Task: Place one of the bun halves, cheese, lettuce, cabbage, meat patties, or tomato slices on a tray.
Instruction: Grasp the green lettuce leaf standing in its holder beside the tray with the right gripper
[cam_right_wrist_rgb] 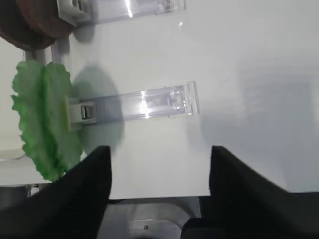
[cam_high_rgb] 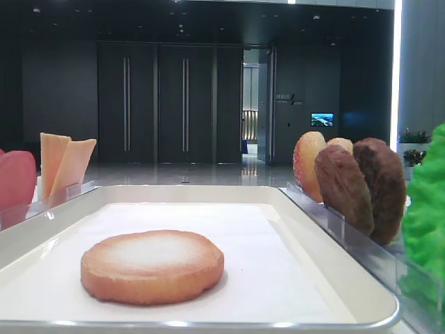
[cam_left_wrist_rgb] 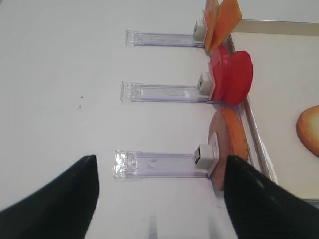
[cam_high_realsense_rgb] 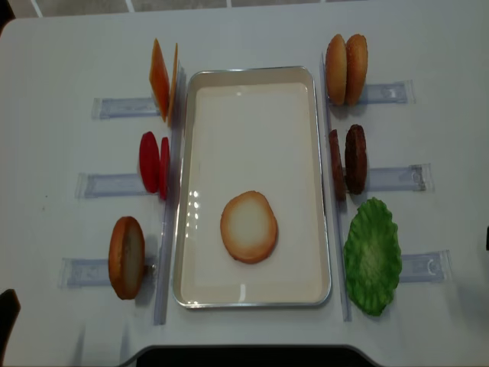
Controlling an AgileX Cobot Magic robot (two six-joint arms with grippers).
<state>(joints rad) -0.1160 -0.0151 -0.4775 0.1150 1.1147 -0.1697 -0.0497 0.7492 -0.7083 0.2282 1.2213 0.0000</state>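
A bun half lies flat on the white tray, pale face up. Left of the tray, cheese, tomato slices and another bun half stand in holders. On the right stand two bun halves, the meat patties and the lettuce. Cabbage is out of view. My left gripper hangs open and empty over the table, by the standing bun half. My right gripper is open and empty too, with the lettuce off its left finger.
Clear plastic holders stick out from both long sides of the tray across the white table. The tray's raised rim runs just past the left row of food. Dark doors and a hall lie behind.
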